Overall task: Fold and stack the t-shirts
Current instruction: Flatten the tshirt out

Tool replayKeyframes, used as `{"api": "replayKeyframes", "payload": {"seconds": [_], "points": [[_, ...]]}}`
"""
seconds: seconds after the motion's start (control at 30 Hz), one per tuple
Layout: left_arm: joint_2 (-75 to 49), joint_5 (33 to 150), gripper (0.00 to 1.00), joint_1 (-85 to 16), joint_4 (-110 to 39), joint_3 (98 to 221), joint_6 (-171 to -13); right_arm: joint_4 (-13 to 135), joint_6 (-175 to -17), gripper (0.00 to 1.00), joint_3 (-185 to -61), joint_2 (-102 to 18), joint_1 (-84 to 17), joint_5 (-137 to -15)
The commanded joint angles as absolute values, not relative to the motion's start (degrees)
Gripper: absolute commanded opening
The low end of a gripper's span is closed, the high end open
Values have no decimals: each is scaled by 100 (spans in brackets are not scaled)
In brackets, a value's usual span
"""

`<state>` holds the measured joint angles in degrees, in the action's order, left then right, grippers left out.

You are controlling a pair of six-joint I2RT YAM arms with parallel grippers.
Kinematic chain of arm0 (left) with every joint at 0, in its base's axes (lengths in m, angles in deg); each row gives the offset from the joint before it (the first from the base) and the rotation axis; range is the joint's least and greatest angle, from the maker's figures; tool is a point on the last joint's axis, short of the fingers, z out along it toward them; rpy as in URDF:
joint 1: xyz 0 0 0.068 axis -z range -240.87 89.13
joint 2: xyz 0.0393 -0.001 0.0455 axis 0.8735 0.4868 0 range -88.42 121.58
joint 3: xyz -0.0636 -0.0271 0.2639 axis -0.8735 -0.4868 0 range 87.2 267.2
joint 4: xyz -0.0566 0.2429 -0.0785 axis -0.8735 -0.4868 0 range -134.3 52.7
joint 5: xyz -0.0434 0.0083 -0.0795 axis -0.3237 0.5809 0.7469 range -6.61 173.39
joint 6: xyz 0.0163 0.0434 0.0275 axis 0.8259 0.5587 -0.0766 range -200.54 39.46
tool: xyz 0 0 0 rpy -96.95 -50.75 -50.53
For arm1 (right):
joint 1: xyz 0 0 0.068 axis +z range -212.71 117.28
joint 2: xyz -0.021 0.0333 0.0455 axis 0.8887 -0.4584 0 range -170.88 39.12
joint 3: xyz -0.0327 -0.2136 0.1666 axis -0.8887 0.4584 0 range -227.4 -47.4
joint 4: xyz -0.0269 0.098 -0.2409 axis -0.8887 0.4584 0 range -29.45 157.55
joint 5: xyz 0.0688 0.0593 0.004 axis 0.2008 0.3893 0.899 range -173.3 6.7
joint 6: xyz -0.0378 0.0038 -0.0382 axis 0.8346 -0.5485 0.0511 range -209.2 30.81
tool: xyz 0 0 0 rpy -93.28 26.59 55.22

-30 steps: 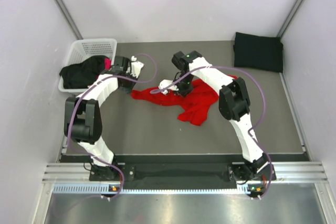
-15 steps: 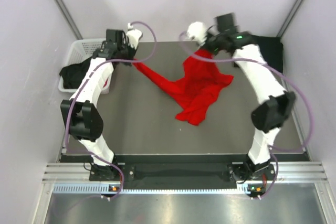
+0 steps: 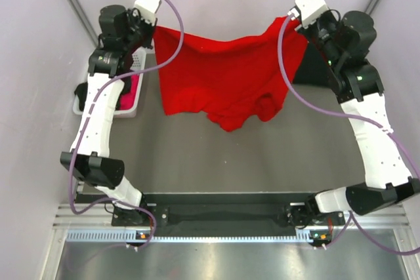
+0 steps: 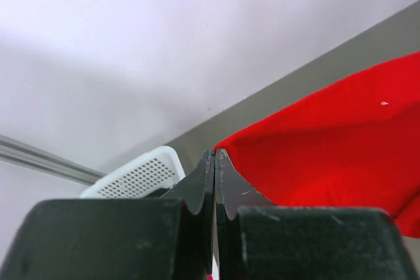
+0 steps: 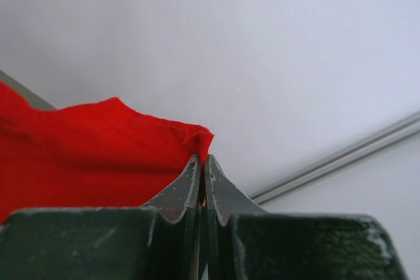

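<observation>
Red t-shirt (image 3: pixel 223 77) between left tool (image 4: pixel 215 155) and right tool (image 5: pixel 202 162), hem perhaps airborne.

No words, labels, brand marks, numbers or signs can be read in any view. The red t-shirt (image 3: pixel 223 77) is plain cloth, and the white basket (image 4: pixel 139 175) beside it shows no legible marking.

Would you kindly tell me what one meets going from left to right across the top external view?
white basket → left gripper, shut on a corner of the shirt → red t-shirt, held up spread between the arms → right gripper, shut on its other corner.
</observation>
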<state>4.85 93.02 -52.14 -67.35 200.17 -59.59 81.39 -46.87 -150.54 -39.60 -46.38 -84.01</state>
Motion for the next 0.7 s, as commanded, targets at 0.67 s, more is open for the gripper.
{"api": "replayKeyframes", "payload": {"seconds": [0.67], "points": [[-2118,9807,0,-5235,-6403,20260,-5496,8147,-5245,0,-15664,-1362,-5119,-8058]]}}
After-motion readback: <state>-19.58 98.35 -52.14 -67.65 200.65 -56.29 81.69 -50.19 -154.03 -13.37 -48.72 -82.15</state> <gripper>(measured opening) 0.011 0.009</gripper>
